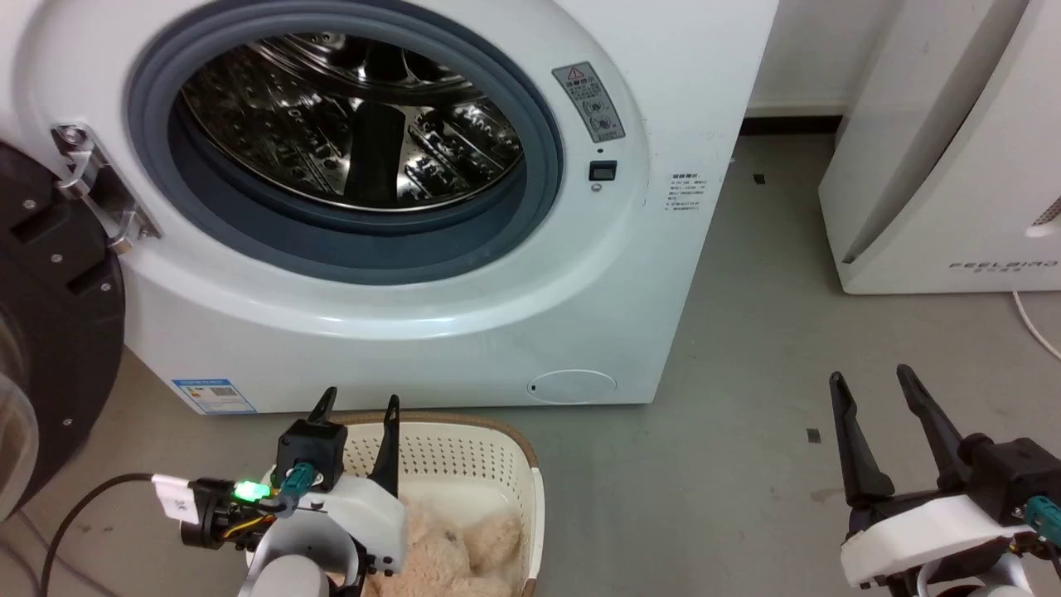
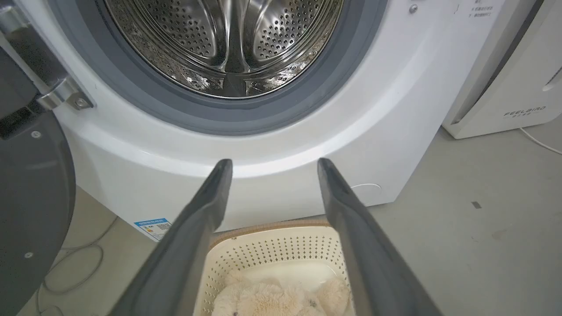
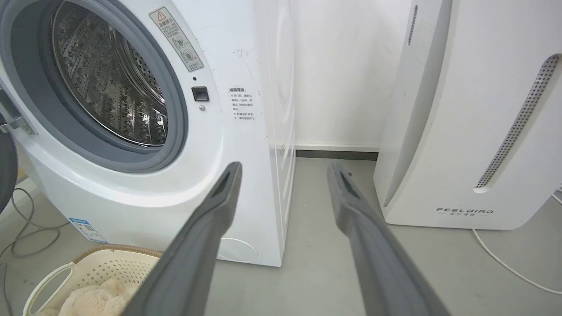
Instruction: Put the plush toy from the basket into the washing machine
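The beige plush toy (image 1: 464,551) lies in the cream perforated basket (image 1: 464,452) on the floor, right in front of the white washing machine (image 1: 464,315). The machine's porthole stands uncovered, showing the steel drum (image 1: 348,116); its dark door (image 1: 50,332) hangs swung out at the left. My left gripper (image 1: 358,402) is open above the basket's near-left part, fingers pointing at the machine, holding nothing. In the left wrist view the plush toy (image 2: 272,300) lies below and between the fingers (image 2: 197,224). My right gripper (image 1: 870,383) is open over bare floor at the right.
A white slanted FEELBIRD appliance (image 1: 953,166) stands at the right with a white cable (image 1: 1036,323) on the floor beside it. Grey floor (image 1: 746,464) lies between the machine and that appliance. Cables (image 3: 26,228) trail at the machine's lower left.
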You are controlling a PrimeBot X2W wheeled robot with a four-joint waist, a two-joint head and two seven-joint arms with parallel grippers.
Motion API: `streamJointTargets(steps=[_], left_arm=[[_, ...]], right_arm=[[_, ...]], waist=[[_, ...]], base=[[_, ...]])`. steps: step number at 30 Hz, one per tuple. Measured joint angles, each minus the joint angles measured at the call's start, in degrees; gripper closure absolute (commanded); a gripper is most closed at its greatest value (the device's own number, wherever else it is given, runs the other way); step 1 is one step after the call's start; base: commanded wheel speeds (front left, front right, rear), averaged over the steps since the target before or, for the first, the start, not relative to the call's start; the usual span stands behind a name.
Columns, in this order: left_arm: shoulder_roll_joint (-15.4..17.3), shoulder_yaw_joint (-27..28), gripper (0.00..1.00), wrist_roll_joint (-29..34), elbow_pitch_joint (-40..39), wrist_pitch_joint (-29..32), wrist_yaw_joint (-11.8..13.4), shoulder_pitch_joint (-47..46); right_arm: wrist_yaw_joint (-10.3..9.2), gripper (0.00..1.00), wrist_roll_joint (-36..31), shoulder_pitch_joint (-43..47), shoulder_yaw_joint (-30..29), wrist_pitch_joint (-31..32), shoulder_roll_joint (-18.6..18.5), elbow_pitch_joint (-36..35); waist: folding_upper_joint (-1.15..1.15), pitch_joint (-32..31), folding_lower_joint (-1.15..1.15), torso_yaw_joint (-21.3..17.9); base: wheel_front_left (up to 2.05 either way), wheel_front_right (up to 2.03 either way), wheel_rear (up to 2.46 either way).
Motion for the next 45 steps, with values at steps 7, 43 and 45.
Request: streamJointTargets(steps=[7, 43, 45], left_arm=[[1.08, -1.79, 0.0, 0.63, 7.49, -0.36, -0.78, -4.15], [13.01, -15.18, 0.0, 6.06, 31.43, 11.25, -5.05, -22.33], [13.84, -15.99, 0.0, 6.1, 32.62, 11.84, -5.14, -23.36]], right_arm=[[0.0, 0.0, 1.43, -1.15, -0.37, -0.79, 0.0, -0.05], [-0.01, 0.0, 8.03, -9.92, -1.63, -5.06, 0.01, -2.29], [0.0, 0.0, 8.65, -10.45, -1.68, -5.21, 0.01, -2.4]], waist=[[0.0, 2.62, 0.0, -0.64], [0.0, 23.3, 0.01, -5.7], [0.0, 24.77, 0.01, -5.93]], base=[[0.0, 0.0, 0.0], [0.0, 0.0, 0.0], [0.0, 0.0, 0.0]])
